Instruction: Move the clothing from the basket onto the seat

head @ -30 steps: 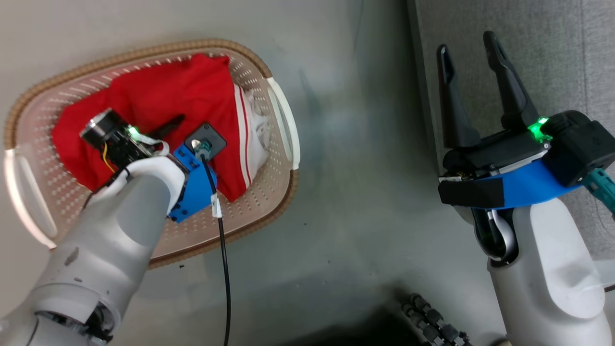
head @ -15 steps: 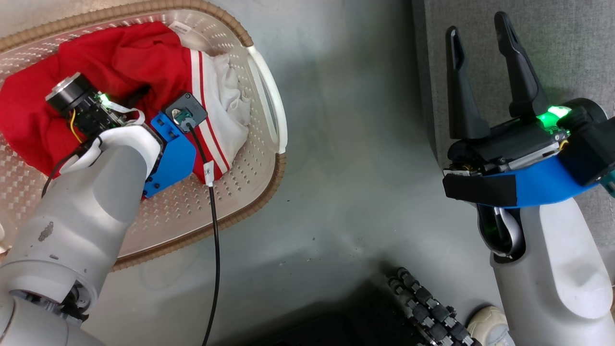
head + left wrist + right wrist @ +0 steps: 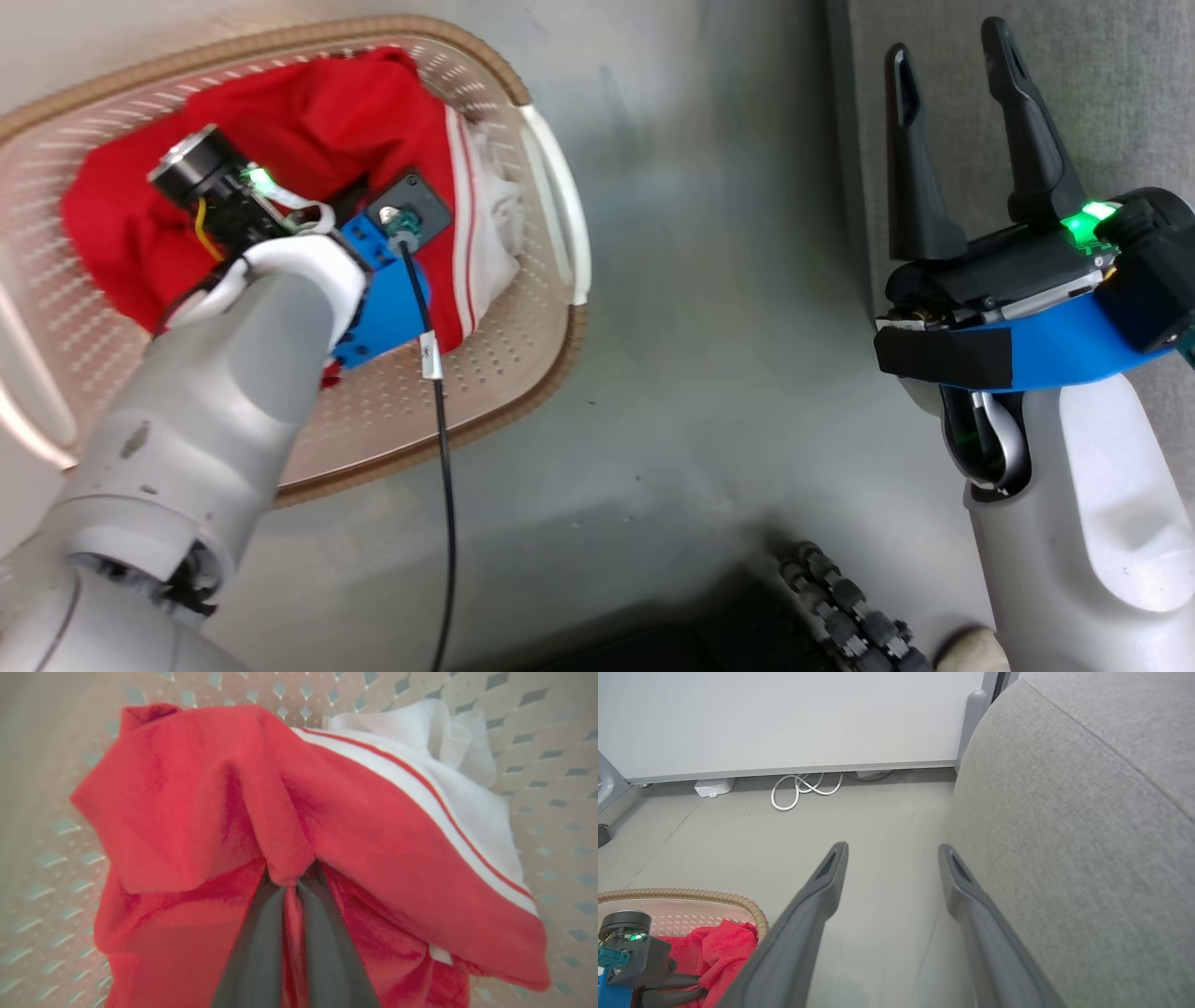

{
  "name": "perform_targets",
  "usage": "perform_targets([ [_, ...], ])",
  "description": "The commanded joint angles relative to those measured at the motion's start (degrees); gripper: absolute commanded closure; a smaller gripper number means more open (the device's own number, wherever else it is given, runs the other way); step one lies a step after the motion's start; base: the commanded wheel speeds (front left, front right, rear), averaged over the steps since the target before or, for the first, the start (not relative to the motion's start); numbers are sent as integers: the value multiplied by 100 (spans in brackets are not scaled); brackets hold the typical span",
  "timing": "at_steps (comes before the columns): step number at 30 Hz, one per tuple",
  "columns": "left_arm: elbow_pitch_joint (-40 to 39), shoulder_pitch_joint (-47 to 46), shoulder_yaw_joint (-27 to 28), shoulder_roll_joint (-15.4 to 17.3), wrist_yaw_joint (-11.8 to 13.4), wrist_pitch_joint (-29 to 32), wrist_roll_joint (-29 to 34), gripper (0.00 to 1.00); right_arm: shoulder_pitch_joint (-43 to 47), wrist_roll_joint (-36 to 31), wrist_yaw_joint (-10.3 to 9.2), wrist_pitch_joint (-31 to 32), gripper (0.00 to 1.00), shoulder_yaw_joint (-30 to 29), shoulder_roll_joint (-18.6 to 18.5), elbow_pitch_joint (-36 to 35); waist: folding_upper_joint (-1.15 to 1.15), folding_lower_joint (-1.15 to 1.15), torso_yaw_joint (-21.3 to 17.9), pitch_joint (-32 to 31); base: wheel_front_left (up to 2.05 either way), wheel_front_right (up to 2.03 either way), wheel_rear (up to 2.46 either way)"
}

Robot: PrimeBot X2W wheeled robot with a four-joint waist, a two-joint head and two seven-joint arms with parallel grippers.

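The red clothing [image 3: 308,121] with white stripes lies bunched in the cream perforated basket [image 3: 504,317] at the upper left of the head view. My left arm reaches down into the basket. In the left wrist view my left gripper [image 3: 292,879] is shut on a pinched fold of the clothing [image 3: 187,802], which drapes over the fingertips above the basket's floor [image 3: 551,765]. My right gripper [image 3: 945,42] stands open with nothing in it, over the edge of the grey seat [image 3: 1102,93]. The right wrist view shows that gripper [image 3: 893,848] beside the seat [image 3: 1064,812], with the basket [image 3: 691,893] at lower left.
Grey floor [image 3: 709,280] separates the basket from the seat. A black cable [image 3: 439,420] hangs from my left wrist over the basket's near rim. A roller wheel of my base [image 3: 840,607] shows at the bottom. A white cable loop [image 3: 803,791] lies by the far wall.
The head camera has shifted, so the whole picture has moved. The red fabric now looks more gathered up around my left gripper. The right gripper has stayed open.
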Motion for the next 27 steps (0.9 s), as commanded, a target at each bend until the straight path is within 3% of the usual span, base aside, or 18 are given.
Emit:
perform_targets([
  [1,-24,-9,42,-75,30,-121,-53,100,-51,-49,1,-24,0,-34,-10,19,0,0,149,-145,0,0,0],
  [13,-505,327,155,-545,109,-839,-425,100,208,-450,1,-24,0,-196,-13,205,0,0,777,-1116,0,0,0],
  [27,-2597,1107,477,-510,240,-854,-695,100,688,-700,1,-24,0,-365,-13,394,0,0,1297,-2405,0,0,0],
])
